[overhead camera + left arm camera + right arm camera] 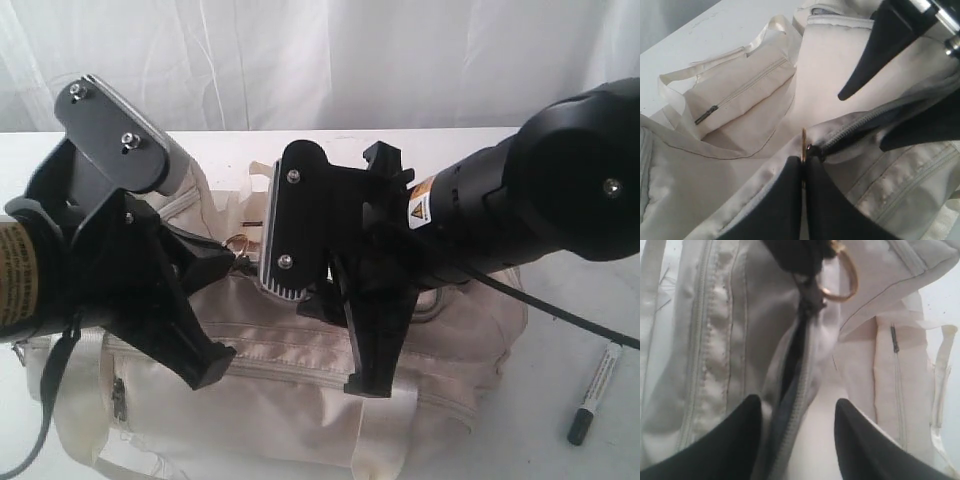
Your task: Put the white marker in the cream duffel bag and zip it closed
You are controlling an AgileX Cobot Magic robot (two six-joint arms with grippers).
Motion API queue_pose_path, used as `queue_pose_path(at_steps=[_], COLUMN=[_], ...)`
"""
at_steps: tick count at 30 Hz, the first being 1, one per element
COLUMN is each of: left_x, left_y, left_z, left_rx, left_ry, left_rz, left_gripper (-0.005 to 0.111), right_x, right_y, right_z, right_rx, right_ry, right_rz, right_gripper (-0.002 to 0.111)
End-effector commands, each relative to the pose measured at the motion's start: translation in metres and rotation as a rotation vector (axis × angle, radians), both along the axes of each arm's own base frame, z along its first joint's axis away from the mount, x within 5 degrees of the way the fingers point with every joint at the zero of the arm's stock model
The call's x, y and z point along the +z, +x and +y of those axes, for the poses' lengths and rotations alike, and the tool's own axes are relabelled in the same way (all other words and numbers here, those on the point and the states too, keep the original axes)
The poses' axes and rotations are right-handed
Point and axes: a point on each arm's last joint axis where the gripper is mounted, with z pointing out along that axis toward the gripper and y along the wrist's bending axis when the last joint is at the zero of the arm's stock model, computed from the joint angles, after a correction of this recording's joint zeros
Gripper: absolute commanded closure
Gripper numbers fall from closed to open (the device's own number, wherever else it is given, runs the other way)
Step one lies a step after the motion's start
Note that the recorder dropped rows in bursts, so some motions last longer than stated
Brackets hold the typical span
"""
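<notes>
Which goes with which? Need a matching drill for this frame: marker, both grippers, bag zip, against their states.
Things:
1. white marker
2. left gripper
3. right gripper
4. top zip of the cream duffel bag

States:
A. open, straddling the zip
B. partly unzipped
C. lying on the table beside the bag
D. shut on the zipper pull

Pairs: 1-C; 2-D; 3-A; 4-B
</notes>
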Motion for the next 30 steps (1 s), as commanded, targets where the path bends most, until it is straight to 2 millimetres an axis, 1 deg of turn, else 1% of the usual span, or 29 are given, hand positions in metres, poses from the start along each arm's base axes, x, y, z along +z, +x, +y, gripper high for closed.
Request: queue_pose_path(at_steps=[1, 5, 9, 12, 13, 15, 19, 21, 27, 30], left_x=[0.002, 0.002, 0.002, 0.002, 0.002, 0.002, 0.002, 0.002, -0.002, 0.001], left_y=[0.002, 0.002, 0.002, 0.002, 0.002, 0.002, 0.002, 0.002, 0.004, 0.002], left_z=[-0.005, -0.005, -0.005, -0.005, -0.005, -0.005, -0.005, -0.005, 0.002, 0.009], left_rx=[-0.02, -0.021, -0.022, -0.022, -0.022, -0.022, -0.022, -0.022, 0.028, 0.052], left_ry=[-0.026, -0.027, -0.024, -0.024, -0.024, -0.024, -0.024, -0.024, 0.053, 0.085], left_rz=[-0.015, -0.015, -0.018, -0.018, -0.018, -0.018, -0.018, -0.018, 0.0, -0.014], left_gripper=[0.107, 0.107, 0.107, 0.107, 0.107, 0.107, 0.107, 0.107, 0.107, 0.107], right_x=[0.008, 0.004, -0.005, -0.003, -0.002, -0.001, -0.001, -0.001, -0.002, -0.003], right_y=[0.005, 0.008, 0.012, 0.015, 0.016, 0.017, 0.018, 0.018, 0.014, 0.013], right_z=[0.002, 0.004, 0.008, 0.01, 0.011, 0.011, 0.012, 0.012, 0.009, 0.009], right_rx=[-0.007, -0.011, -0.01, -0.016, -0.02, -0.025, -0.027, -0.027, -0.02, -0.019], right_ry=[0.042, 0.044, 0.022, 0.048, 0.062, 0.077, 0.077, 0.077, 0.049, 0.042], right_rz=[-0.052, -0.055, -0.036, -0.069, -0.085, -0.1, -0.099, -0.099, -0.064, -0.054], right_gripper=[0.065, 0.072, 0.074, 0.074, 0.076, 0.082, 0.102, 0.108, 0.108, 0.108])
